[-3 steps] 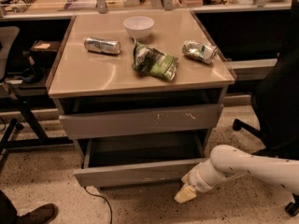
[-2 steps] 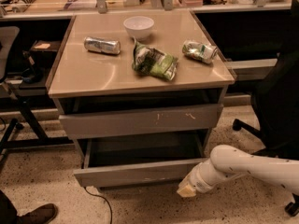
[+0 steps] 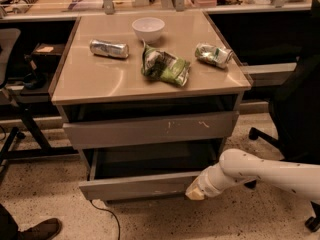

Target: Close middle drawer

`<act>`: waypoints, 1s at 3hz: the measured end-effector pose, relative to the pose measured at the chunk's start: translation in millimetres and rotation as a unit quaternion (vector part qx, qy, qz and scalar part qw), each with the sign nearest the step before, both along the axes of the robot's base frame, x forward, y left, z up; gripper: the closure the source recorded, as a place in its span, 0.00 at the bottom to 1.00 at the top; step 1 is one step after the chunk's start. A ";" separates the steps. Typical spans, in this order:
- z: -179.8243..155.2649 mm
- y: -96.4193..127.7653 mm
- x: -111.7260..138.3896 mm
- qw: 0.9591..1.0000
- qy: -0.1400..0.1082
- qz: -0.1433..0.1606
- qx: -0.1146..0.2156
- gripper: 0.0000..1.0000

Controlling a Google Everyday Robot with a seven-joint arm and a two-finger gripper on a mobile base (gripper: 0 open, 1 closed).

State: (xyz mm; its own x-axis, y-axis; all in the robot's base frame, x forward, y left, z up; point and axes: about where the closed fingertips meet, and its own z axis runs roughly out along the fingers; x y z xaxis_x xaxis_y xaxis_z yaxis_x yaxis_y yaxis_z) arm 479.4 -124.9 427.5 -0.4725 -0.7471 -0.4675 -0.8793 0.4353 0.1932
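The middle drawer (image 3: 135,186) is a wide grey drawer with a plain front. It stands pulled out from the cabinet, and its smooth grey inside (image 3: 155,166) shows. My gripper (image 3: 195,193) is at the right end of the drawer's front, touching or nearly touching its lower edge. The white arm reaches in from the right. Above it, the grey drawer front with pale scratch marks (image 3: 150,129) sticks out only a little.
The beige cabinet top (image 3: 90,84) holds a white bowl (image 3: 148,29), a silver can (image 3: 109,48), a green snack bag (image 3: 165,66) and a crushed can (image 3: 213,54). A black chair (image 3: 300,114) stands at the right. A shoe (image 3: 40,230) and a cable (image 3: 107,214) lie on the floor.
My gripper has moved forward and slightly left, closer against the right end of the middle drawer's front. The drawer looks about as far out as before.
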 end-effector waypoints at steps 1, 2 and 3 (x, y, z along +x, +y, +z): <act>1.4 4.8 20.1 1.000 -0.013 0.004 0.000 1.00; 0.6 8.2 36.2 1.000 -0.020 0.008 -0.002 1.00; 0.6 8.3 36.4 1.000 -0.020 0.008 -0.002 0.81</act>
State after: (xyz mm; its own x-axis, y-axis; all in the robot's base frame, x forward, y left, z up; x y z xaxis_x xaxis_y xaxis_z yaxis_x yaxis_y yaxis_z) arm 515.7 -116.7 428.1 -0.4415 -0.7563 -0.4827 -0.8930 0.4224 0.1550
